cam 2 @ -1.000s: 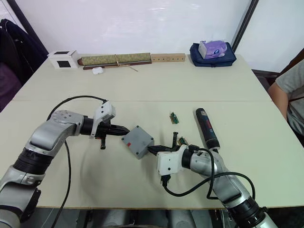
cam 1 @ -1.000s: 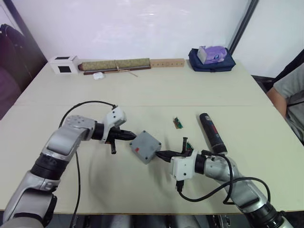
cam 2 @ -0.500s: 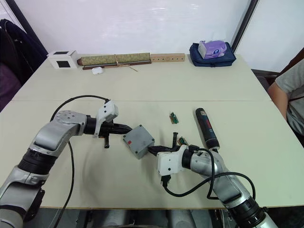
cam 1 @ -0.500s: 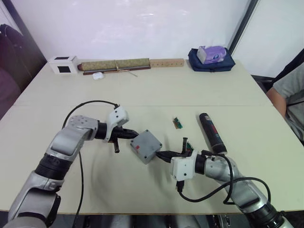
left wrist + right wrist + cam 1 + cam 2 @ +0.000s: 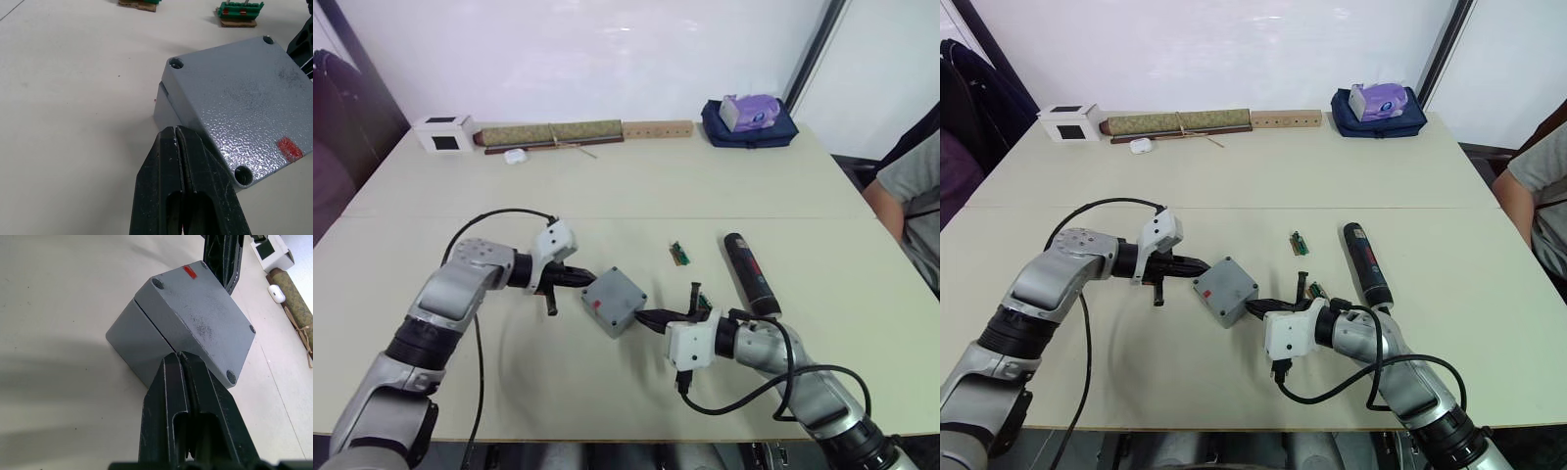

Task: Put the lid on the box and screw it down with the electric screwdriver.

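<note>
Lid seated on the box, slightly askew, one edge overhanging; a red spot marks the lid's top. The pair rests on the surface near its middle. Left end effector, fingers pressed together and holding nothing, meets the box's far left side; right end effector, likewise closed and empty, meets the opposite side. Electric screwdriver lies flat to the right, well apart from the box. Two small green circuit boards lie between box and screwdriver.
</note>
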Robot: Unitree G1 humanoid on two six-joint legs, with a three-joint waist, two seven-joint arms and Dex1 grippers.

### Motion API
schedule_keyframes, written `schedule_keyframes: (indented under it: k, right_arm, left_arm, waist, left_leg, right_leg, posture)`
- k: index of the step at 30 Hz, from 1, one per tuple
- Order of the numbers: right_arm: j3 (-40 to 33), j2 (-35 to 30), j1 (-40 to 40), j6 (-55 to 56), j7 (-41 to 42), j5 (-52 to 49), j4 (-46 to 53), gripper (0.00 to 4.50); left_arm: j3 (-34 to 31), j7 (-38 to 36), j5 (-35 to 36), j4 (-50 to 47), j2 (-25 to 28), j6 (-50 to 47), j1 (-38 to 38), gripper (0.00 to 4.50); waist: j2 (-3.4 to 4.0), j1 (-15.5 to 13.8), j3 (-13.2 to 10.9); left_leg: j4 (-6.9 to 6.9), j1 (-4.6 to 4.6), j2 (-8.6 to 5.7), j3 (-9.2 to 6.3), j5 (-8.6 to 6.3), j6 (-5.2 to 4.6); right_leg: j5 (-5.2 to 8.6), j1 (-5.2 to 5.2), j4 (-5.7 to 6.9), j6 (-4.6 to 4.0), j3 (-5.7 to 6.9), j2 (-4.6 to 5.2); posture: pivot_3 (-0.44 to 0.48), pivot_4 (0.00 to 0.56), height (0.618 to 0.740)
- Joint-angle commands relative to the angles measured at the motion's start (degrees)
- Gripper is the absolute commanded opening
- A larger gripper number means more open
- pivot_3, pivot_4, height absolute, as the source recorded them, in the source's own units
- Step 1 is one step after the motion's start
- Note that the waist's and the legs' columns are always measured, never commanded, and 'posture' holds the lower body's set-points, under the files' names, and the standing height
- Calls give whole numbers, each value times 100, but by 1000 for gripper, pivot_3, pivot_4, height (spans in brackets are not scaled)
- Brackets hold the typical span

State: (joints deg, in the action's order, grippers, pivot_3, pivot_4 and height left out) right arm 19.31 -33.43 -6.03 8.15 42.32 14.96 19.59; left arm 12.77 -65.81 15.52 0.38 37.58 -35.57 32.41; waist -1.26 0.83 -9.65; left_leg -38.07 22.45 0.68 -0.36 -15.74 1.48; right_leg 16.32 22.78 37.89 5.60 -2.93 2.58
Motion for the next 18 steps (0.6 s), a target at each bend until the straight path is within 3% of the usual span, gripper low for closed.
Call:
schedule_keyframes:
  k: [1, 12, 18]
  right_arm:
    - [-74, -16, 1, 47, -15, -64, 253, 12]
    - [-207, -244, 105, 20, 16, -73, 237, 12]
    - [-162, -156, -39, -9, 31, -94, 215, 12]
  left_arm:
    - [-30, -3, 36, -174, 16, 16, 90, 0]
    - [-165, -12, -220, 695, 186, 515, 400, 0]
    - [-149, 12, -152, 546, 38, 456, 365, 0]
  waist:
    - [0, 0, 0]
    - [0, -1, 0]
    - [0, 1, 0]
  left_leg:
    - [0, 0, 0, 0, 0, 0]
    - [0, 0, -1, 1, 0, 0]
    - [0, 0, -1, 0, 0, 0]
  right_leg:
    - [0, 0, 0, 0, 0, 0]
    - [0, 0, -1, 0, 1, 0]
    - [0, 0, -1, 0, 1, 0]
  posture:
    - [0, 150, 740]
    - [0, 150, 740]
    - [0, 150, 740]
